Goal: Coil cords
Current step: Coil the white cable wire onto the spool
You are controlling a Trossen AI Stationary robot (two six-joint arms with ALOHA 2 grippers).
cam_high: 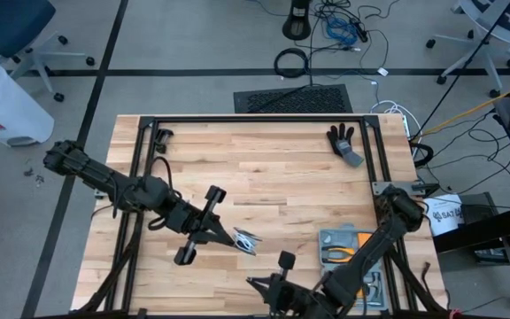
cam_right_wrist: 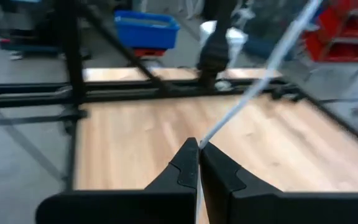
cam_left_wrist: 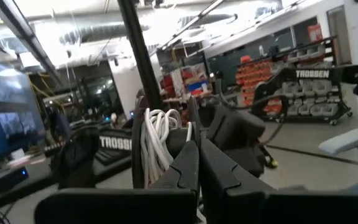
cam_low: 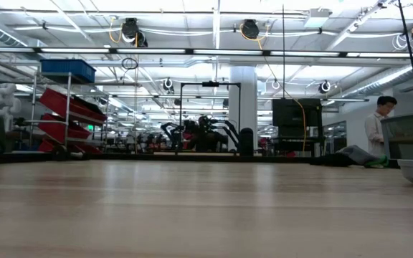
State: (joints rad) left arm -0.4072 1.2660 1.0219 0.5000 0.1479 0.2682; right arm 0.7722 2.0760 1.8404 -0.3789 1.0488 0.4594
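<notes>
The white cord (cam_left_wrist: 157,140) is wound in several loops around the reel (cam_high: 245,240), which I hold up well above the table (cam_high: 264,177), low and a little left of the middle in the high view; in my left wrist view the loops stand just behind my left gripper (cam_left_wrist: 199,152), whose fingers are pressed together on the reel's edge. The free end of the cord (cam_right_wrist: 253,87) runs as one tight line from the upper right of the right wrist view down into my right gripper (cam_right_wrist: 199,146), also closed on it, at the bottom middle of the high view. I think the main danger is this tension: if I pull too hard with the right, the thin cord can slip out of the fingers, or the reel can twist out of my left grip. If I let it go slack, the loops may spring off the reel. The toolbox (cam_high: 352,252) sits close to my right arm and could catch the cord.
</notes>
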